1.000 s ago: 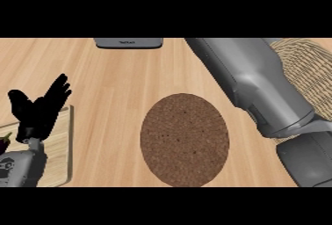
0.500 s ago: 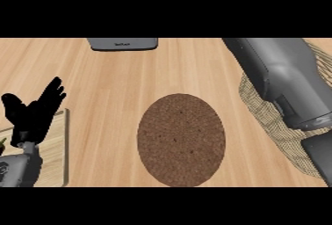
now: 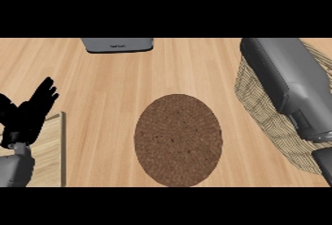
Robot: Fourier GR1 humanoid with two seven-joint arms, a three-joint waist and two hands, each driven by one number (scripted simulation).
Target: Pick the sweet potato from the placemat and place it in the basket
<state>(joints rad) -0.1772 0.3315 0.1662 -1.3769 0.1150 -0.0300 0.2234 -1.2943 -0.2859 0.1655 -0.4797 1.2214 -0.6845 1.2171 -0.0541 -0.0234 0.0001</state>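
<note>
Sweet potato was nowhere visible: the brown placemat (image 3: pixel 178 139) lay bare, the right forearm (image 3: pixel 288 83) covered the basket (image 3: pixel 259 103), right hand hidden. By judgement it would be firm, fairly heavy, best gripped mid-body; the left hand (image 3: pixel 29 114) rested open at the worktop's (image 3: pixel 110 88) left.

Observed: a matte black left hand (image 3: pixel 26 115) with slim fingers on a smooth grey forearm casing, and a right forearm (image 3: pixel 292 83) of bulky grey shell, its panels parted by a dark seam.

R forearm (image 3: pixel 292 88) swung further right, over basket (image 3: pixel 259 110)
</note>
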